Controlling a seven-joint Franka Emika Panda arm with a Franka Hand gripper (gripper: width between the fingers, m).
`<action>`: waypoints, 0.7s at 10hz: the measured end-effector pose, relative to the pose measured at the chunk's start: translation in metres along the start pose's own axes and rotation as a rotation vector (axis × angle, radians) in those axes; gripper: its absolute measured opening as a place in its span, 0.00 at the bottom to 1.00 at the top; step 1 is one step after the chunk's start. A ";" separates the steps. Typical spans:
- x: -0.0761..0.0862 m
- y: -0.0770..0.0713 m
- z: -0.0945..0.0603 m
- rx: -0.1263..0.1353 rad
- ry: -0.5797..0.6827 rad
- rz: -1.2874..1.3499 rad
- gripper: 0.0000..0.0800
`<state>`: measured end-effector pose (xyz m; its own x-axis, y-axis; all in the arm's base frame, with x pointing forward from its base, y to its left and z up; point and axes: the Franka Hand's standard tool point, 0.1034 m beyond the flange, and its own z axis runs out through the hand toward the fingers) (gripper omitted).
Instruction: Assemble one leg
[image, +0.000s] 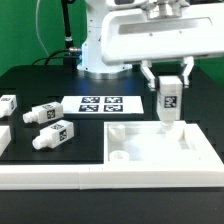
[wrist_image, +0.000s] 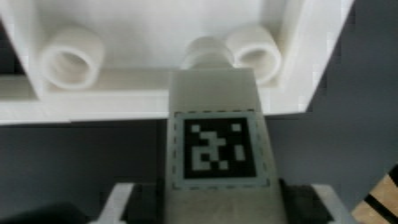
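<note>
A robotics lab bench, not a home or a shop.

A marker board (image: 100, 102) printed with four black-and-white square tags lies flat on a black table (image: 40, 85). Just behind it stands the base of a white robot arm (image: 100, 55), with a dark cable (image: 68, 30) running up beside it, before a plain green backdrop (image: 30, 25). To the exterior view's left of the board lie white posts (image: 55, 134) bearing the same sort of tag. To the board's right the gripper (image: 170, 92) clasps a leg (image: 170, 102) tagged likewise.

Marker board (image: 100, 103) flat on black table (image: 35, 85)
</note>
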<state>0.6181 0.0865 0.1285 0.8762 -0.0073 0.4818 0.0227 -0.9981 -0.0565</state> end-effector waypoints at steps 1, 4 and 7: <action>0.005 -0.008 0.006 0.008 -0.005 0.009 0.36; -0.002 -0.021 0.024 0.013 0.003 -0.011 0.36; -0.005 -0.023 0.032 0.012 0.018 -0.029 0.36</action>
<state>0.6284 0.1112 0.0995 0.8664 0.0206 0.4990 0.0539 -0.9972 -0.0524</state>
